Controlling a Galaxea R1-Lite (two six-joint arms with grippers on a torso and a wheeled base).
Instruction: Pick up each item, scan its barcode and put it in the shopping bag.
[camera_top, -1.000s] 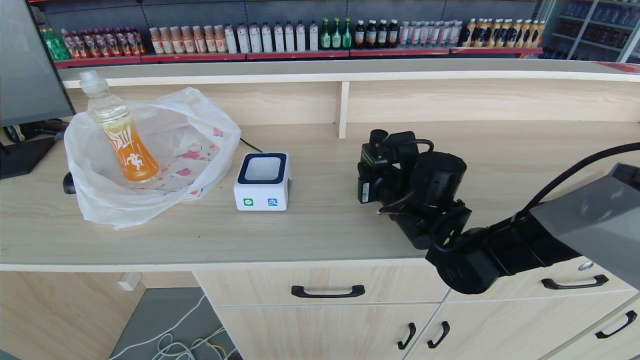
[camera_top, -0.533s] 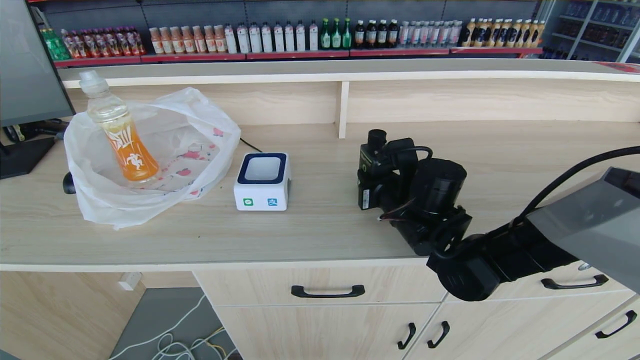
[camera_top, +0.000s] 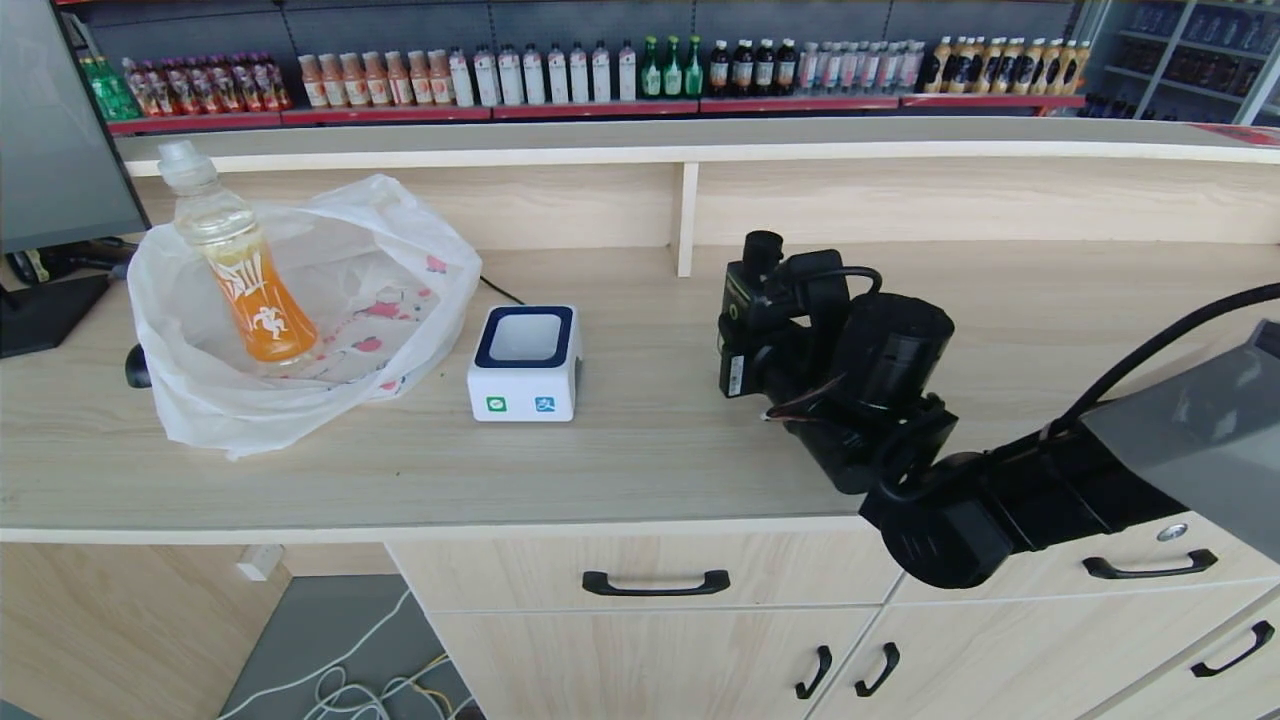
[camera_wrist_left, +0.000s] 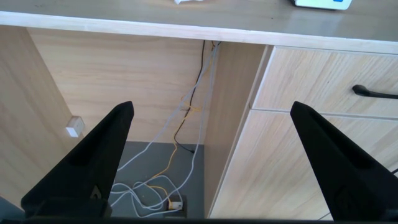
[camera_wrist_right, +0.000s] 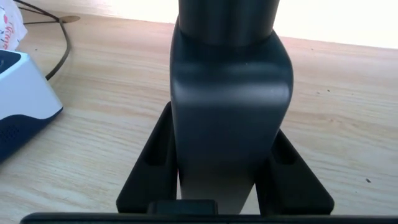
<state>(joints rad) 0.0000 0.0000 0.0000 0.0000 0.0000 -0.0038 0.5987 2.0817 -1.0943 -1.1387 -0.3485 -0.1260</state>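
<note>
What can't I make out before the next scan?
Barcode of the dark grey necked item in the right end effector: too small to read, head view.
Black rounded object beside the translucent white plastic shopping bag: mostly hidden by the bag, head view.
White square scanner: cut by the left wrist view's edge.

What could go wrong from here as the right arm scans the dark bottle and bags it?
1. The dark bottle in the right gripper has its barcode low on one side; it may reach the scanner facing the wrong way.
2. The drink bottle leans in the floppy shopping bag; a second item dropped in could topple it.
</note>
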